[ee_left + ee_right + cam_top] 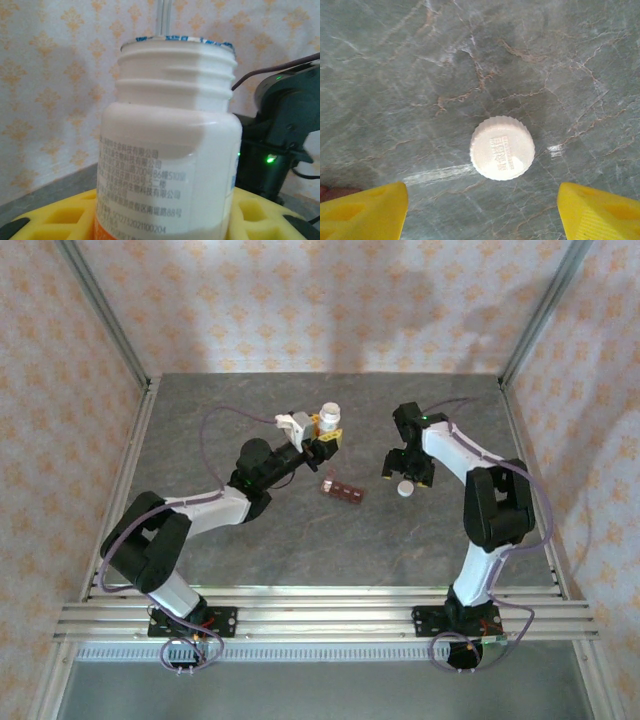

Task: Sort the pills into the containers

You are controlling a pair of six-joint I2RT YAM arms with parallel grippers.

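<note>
Your left jaws are closed on the white bottle (329, 416), which is upright and uncapped. The containers (342, 491) lie on the bench (250, 550), at six o'clock from the bottle. Your right jaws stand wide open above the white cap (502, 147), not touching it; the cap is at three o'clock from the containers.

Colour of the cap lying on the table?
The cap is white; right wrist view shows it best.

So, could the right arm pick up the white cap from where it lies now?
Probably yes: the cap lies flat on the table right under the open right gripper, with nothing covering it.
</note>
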